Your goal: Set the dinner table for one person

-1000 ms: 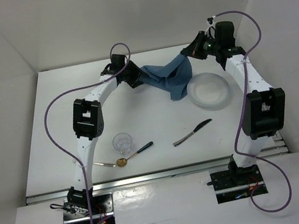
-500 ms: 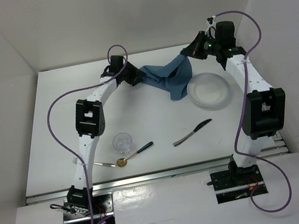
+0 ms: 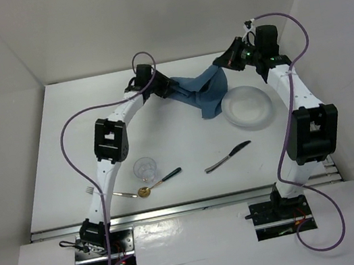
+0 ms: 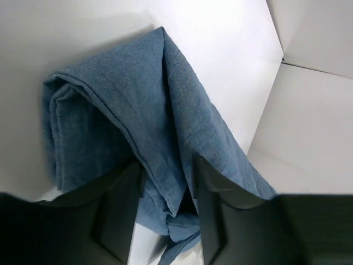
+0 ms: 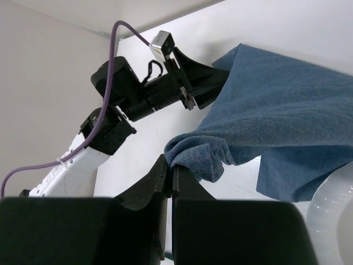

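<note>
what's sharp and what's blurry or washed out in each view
left wrist: the blue cloth is sharp, weave visible, but the left pincer is dark and out of focus; right wrist: the right pincer is a blurred black silhouette, the plate rim pale and soft; top external: even, soft light, faint shadows, the glass barely stands out on the dinner table.

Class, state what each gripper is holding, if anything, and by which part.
Only the right holds the blue cloth: the right gripper pinches a bunched edge at one end, the left gripper is still closing around a fold at the other.
</note>
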Controlling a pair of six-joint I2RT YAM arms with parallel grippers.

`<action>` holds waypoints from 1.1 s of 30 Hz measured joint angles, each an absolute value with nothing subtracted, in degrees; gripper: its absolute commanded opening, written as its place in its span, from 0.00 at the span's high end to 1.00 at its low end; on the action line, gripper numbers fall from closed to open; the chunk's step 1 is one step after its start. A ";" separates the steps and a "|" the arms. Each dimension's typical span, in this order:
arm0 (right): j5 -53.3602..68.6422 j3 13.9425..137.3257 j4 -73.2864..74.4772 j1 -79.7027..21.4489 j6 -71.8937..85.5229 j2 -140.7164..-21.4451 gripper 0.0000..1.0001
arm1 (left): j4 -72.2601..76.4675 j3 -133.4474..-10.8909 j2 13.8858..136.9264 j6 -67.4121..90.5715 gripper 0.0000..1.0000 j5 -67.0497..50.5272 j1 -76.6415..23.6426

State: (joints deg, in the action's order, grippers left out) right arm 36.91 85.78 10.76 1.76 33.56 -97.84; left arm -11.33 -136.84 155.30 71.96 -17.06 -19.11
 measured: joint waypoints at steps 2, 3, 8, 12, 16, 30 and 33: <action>37.12 85.76 10.74 1.76 33.56 -97.84 1.00 | -10.83 -137.16 156.07 72.47 0.55 -17.15 -19.33; 37.21 85.71 10.76 1.76 33.56 -97.84 1.00 | -10.74 -137.16 156.38 72.64 0.62 -17.21 -19.38; 37.54 85.69 10.76 1.76 33.34 -97.84 1.00 | -10.61 -136.94 156.70 71.99 0.95 -17.08 -19.55; 37.58 85.69 10.81 1.76 33.32 -97.84 1.00 | -10.41 -134.87 155.52 70.67 1.00 -16.88 -19.27; 37.63 86.65 11.29 1.96 33.32 -98.15 1.00 | -11.46 -132.51 152.44 68.64 1.00 -17.02 -17.96; 43.97 122.34 11.14 3.16 35.70 -119.00 1.00 | -8.38 -133.45 128.75 67.20 1.00 -27.35 1.87; 44.69 109.34 8.93 3.18 35.83 -111.28 1.00 | -6.07 -124.27 118.45 65.45 1.00 -30.89 7.29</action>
